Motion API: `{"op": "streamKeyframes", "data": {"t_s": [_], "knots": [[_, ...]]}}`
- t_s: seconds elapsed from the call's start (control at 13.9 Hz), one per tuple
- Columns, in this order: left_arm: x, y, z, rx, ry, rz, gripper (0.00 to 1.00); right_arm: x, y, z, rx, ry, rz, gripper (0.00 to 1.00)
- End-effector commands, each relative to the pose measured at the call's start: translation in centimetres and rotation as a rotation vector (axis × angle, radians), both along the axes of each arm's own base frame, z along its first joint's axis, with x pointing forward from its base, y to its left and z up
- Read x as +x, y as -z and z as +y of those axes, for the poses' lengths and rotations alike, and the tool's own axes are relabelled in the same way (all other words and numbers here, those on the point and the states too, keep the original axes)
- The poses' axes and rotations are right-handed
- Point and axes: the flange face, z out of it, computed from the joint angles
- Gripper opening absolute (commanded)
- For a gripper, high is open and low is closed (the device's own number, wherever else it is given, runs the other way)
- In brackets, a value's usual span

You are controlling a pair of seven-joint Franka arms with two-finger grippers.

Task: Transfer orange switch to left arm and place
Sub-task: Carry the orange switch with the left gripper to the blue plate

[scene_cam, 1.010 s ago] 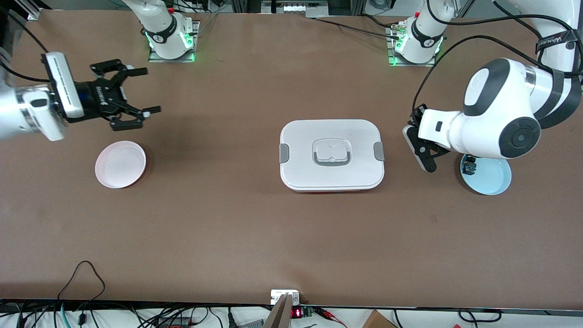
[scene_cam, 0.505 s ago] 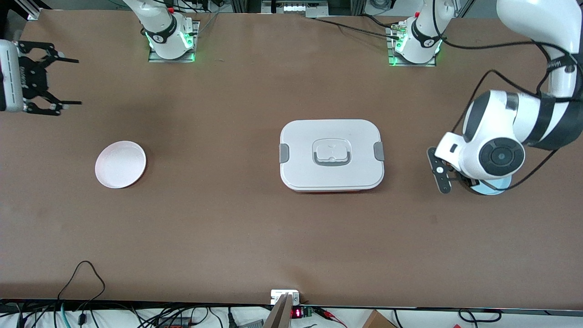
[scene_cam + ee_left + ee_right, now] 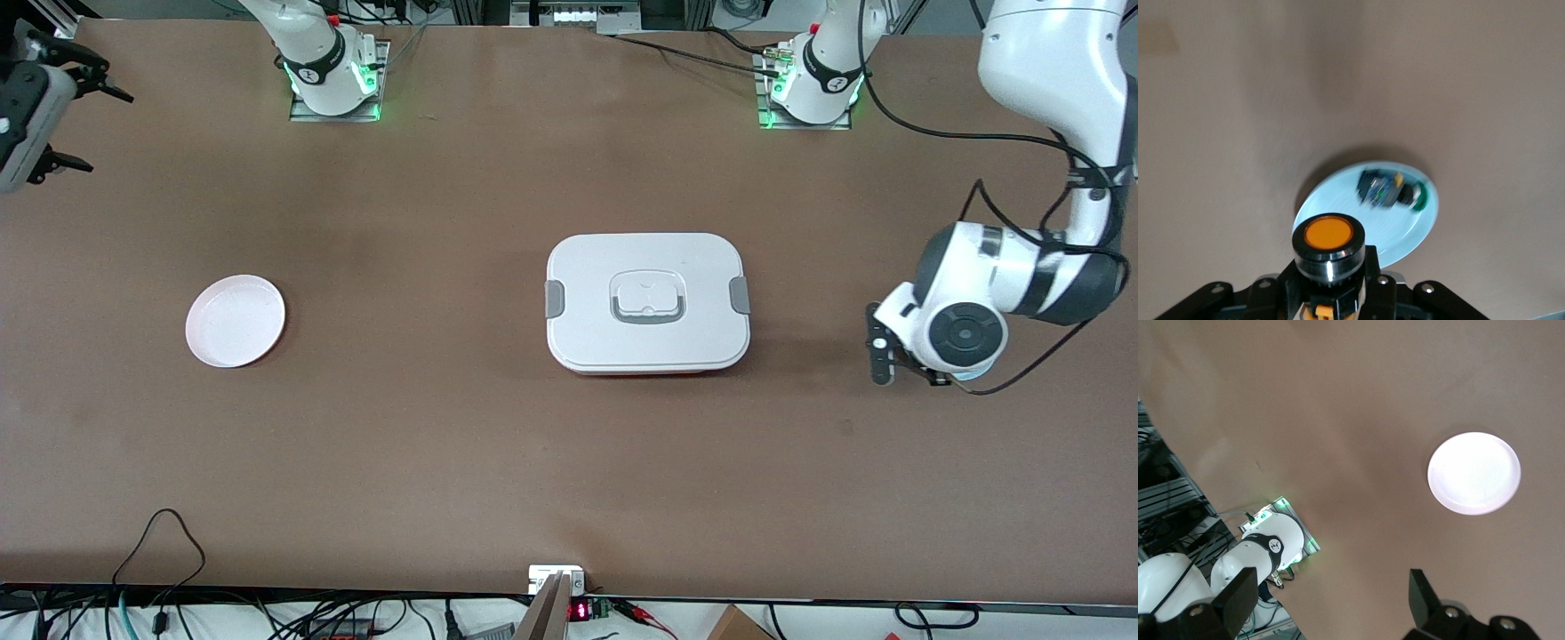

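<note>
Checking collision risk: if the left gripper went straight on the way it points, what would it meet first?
Probably the light blue plate just below the left gripper, which holds the orange switch; depth is unclear.

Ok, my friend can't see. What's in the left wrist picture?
The left gripper holds the orange switch up over a light blue plate. A small dark blue-green component lies on that plate, which sits on the brown table.

Left pincer clamped; right pincer spread
</note>
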Motion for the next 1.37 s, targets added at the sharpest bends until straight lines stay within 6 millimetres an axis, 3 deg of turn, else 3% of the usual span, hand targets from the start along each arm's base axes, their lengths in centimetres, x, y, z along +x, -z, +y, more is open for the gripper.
{"op": "streamKeyframes", "data": {"t_s": [0.0, 0.14, 0.36, 0.5, 0.58, 0.65, 0.72, 0.87, 1.08, 1.15, 1.3], "knots": [[-0.8, 0.2, 3.4, 0.001, 0.101, -0.023, 0.14, -0.5, -1.3, 1.5, -0.065, 0.023, -0.029, 1.00], [-1.9, 1.8, 6.6, -0.030, 0.099, -0.025, 0.14, -0.3, -1.5, 1.4, -0.095, 0.162, -0.052, 1.00], [-3.1, 3.8, 9.0, -0.069, 0.120, -0.035, 0.13, 0.0, -1.7, 1.7, -0.134, 0.425, -0.077, 1.00], [-4.2, 4.9, 9.0, -0.080, 0.122, -0.020, 0.13, 0.0, -1.9, 2.1, -0.188, 0.581, -0.099, 1.00], [-4.3, 5.2, 9.7, -0.088, 0.114, -0.032, 0.12, -0.3, -2.4, 2.2, -0.202, 0.644, -0.120, 1.00], [-4.9, 6.1, 11.6, -0.097, 0.080, -0.043, 0.11, -0.4, -2.0, 2.3, -0.216, 0.688, -0.126, 1.00], [-5.8, 7.4, 12.0, -0.117, 0.078, -0.054, 0.11, -0.5, -1.7, 2.3, -0.214, 0.695, -0.142, 1.00], [-6.7, 8.8, 11.9, -0.136, 0.070, -0.065, 0.11, -0.4, 1.1, 2.0, -0.221, 0.704, -0.147, 1.00], [-7.0, 9.6, 12.6, -0.136, 0.021, -0.071, 0.12, -0.4, 11.4, 1.7, -0.213, 0.715, -0.223, 1.00], [-7.2, 9.8, 12.9, -0.135, 0.001, -0.075, 0.14, 0.0, 13.9, 0.2, -0.208, 0.738, -0.228, 1.00], [-7.1, 9.9, 12.8, -0.135, 0.000, -0.074, 0.17, 0.5, 15.1, -0.1, -0.205, 0.737, -0.223, 1.00]]}}
